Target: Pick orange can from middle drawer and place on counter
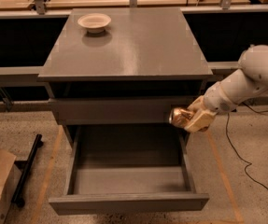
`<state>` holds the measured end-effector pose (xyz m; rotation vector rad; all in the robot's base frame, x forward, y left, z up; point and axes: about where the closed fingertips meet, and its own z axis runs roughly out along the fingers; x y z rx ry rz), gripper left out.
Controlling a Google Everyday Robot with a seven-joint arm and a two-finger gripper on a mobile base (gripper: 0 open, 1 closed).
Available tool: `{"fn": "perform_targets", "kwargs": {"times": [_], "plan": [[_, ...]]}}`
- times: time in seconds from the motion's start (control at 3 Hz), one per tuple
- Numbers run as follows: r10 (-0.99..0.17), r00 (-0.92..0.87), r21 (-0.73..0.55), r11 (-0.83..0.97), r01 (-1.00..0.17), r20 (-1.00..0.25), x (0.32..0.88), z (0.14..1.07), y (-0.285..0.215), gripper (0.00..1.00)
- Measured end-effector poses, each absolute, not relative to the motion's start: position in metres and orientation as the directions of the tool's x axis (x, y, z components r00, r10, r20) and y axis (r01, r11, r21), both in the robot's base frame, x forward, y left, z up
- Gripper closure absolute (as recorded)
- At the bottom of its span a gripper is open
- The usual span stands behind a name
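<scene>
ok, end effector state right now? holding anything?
End effector: closed, holding the small shiny golden-orange can, up above the right wall of the wide grey open middle drawer.

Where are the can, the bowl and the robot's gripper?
can (pixel 175 115): camera view, its shiny left side.
bowl (pixel 94 22): camera view, its inner hollow.
gripper (pixel 186 119): camera view, between its fingertips, shut on the can, over the open drawer's (pixel 129 178) right edge.
</scene>
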<state>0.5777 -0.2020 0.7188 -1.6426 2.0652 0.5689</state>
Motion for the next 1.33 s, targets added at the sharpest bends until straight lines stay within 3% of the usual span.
{"fn": "perform_targets", "kwargs": {"times": [0.67,1.33], "plan": [[-0.810,-0.165,-0.005,0.203,-0.979,-0.563,0.580,0.752,-0.211,1.00],[-0.897,-0.111,-0.199,0.214,-0.956,-0.428,0.614,0.839,-0.213,1.00]]}}
